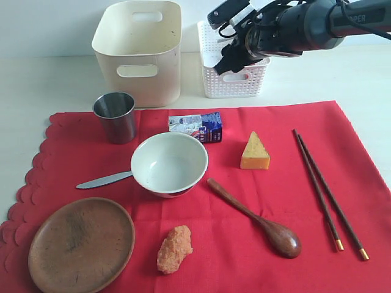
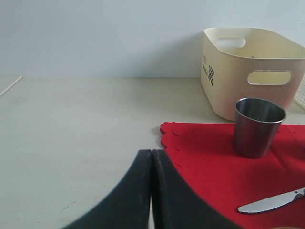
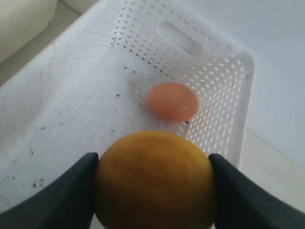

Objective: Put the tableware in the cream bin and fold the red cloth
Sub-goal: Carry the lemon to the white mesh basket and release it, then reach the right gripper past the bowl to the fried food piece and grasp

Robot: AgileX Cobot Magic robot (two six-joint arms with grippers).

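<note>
Right hand (image 3: pixel 152 164): fingers spread wide and pressed on either side of a round yellow lemon (image 3: pixel 155 186). It hangs over the white lattice basket (image 1: pixel 235 85), which stands at the bench edge by the wall. An egg (image 3: pixel 172 101) lies on the basket floor just beyond the lemon. Judgement: this is food-sorting, and letting go here should drop the lemon beside the egg.

Left hand (image 2: pixel 151 155): fingers pressed together, holding nothing, well above bare bench just off the scalloped corner of the red cloth (image 1: pixel 244 256).

None of the tableware has been moved into the cream bin (image 1: pixel 153 85), which stands beside the basket at the wall edge. The steel cup (image 1: pixel 116 116) stands upright on the cloth, between the left hand and the bin, so I judge the left arm the nearer one for it.

Near the cloth's middle are the white bowl (image 1: pixel 169 163) and the butter knife (image 1: pixel 101 180), whose handle runs under the bowl's rim. The wooden plate (image 1: pixel 79 244) sits at the scalloped side and the spoon (image 1: pixel 256 217) lies diagonally. The chopsticks (image 1: pixel 324 189) are on the right arm's side, long axis running away from the wall, gold tips at the end away from it.

Hard to make out:
- The exterior view does not show the left hand, and the right hand hides the lemon there.
- The plate and the cloth's front edge are cut off.
- The bin's floor is only partly visible.
</note>
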